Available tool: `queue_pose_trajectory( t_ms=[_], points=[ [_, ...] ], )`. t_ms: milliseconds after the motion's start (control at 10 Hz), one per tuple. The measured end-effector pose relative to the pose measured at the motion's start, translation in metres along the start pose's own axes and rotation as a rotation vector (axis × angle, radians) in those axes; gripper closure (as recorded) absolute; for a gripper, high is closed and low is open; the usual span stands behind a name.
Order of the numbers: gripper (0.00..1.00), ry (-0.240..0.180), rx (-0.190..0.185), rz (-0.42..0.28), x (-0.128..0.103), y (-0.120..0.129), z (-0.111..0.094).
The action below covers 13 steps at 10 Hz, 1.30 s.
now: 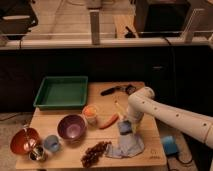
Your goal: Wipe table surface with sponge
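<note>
Sponge (123,131) seems to be the small bluish-grey block under the tip of the hand (126,125), toward the front right corner of the bench (151,152), though it is too blurred to be sure. The hand is partly open and closing, but I cannot tell whether it truly has hold of the block. The block lies against the top of a crumpled blue cloth (128,146), and that is the main risk. A stroke toward the front edge would probably snag the cloth and drag it along, bunching it up or pushing it off the bench. A stroke toward the left edge meets the carrot (109,121), which lies just beside the hand, and could roll it into the orange cup (90,114) and tip the cup. The grapes (95,152) near the front edge sit beside the cloth and could scatter or get crushed if the cloth shoves them. If the grip is loose, pressing down may let the sponge slip out sideways, so the hand would scrape bare wood. Little open bench lies within reach, so any long sweep is likely to strike something.
</note>
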Motion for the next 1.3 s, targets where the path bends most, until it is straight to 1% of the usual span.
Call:
queue_pose_trajectory(
  t_ms=[400,500,600,800,900,1100,1200,1300],
  points=[
    [0.43,-0.004,-0.002,-0.004,0.001,0.0,0.004],
    [0.48,-0.001,0.002,0.0,0.003,0.002,0.002],
    [0.5,0.008,0.006,0.012,0.008,0.007,-0.002],
    [0.52,0.021,0.008,0.059,0.022,0.023,-0.008],
    [0.59,0.032,0.008,0.1,0.035,0.038,-0.012],
    [0.61,0.043,0.006,0.163,0.057,0.059,-0.017],
    [0.65,0.042,0.006,0.187,0.066,0.063,-0.017],
    [0.66,0.029,0.015,0.205,0.077,0.063,-0.019]
  ],
)
